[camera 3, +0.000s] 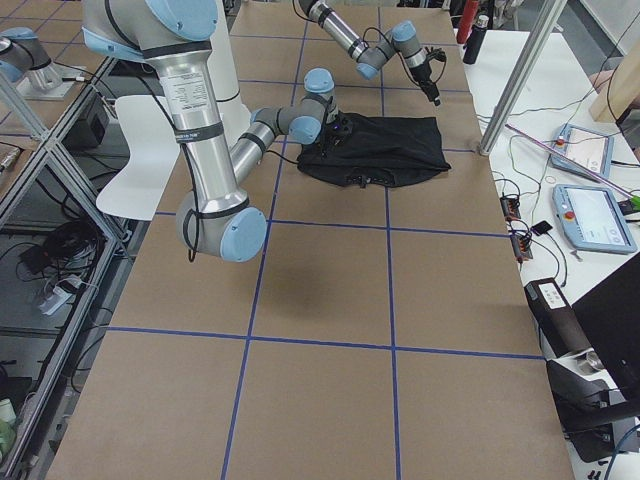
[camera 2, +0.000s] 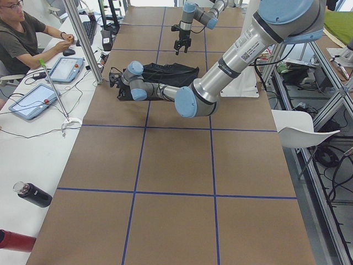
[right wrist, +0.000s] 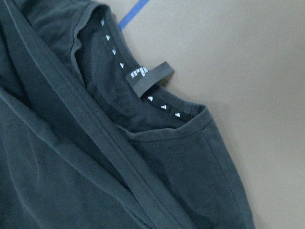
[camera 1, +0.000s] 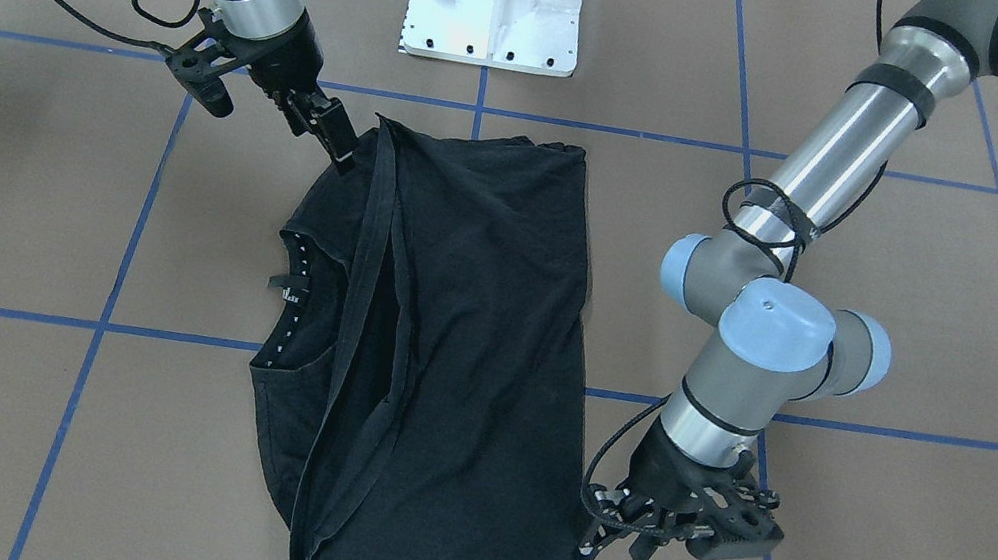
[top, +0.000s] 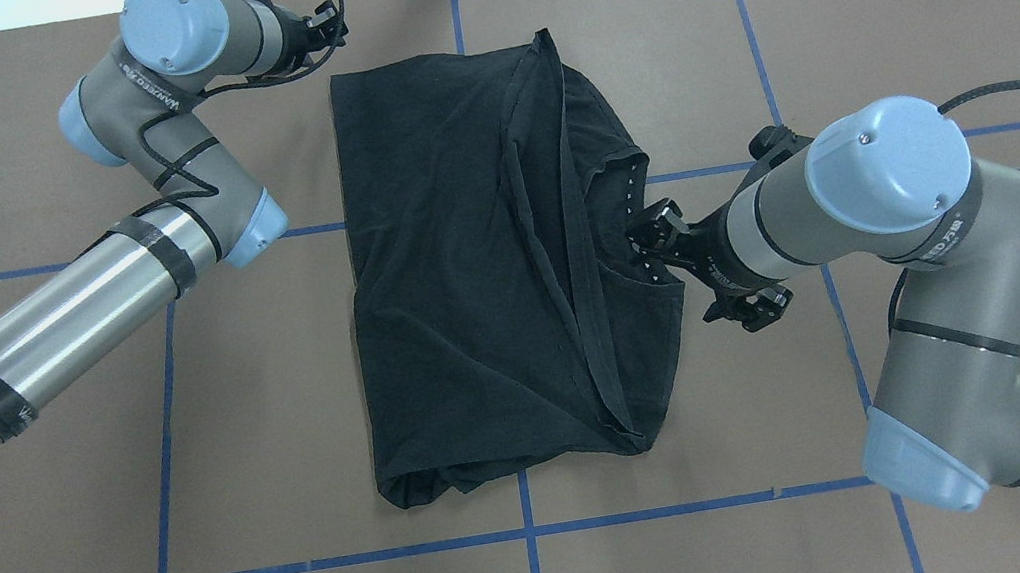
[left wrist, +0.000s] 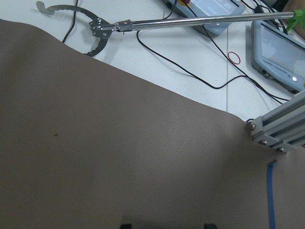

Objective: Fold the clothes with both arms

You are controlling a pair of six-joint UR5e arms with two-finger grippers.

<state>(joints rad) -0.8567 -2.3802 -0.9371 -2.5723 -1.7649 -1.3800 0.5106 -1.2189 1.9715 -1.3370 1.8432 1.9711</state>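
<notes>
Front-facing view: the black T-shirt (camera 1: 473, 316) lies folded over on the bench (camera 1: 908, 318), collar (camera 1: 305, 288) exposed along one side. The left hand (camera 1: 617, 543) sits low just beside the shirt's corner farthest from the robot, spread open and gripping nothing. The right hand (camera 1: 335, 139) points at the shirt's collar-side corner nearest the robot; it is fully open. Overhead view: the right hand appears over the collar. Left wrist view: two parted fingertips (left wrist: 126, 226) with bare bench ahead. Right wrist view: collar and label (right wrist: 150, 76), seen from above.

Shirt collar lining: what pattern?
Collar lining: black with small white triangles; clearest in right wrist view.
</notes>
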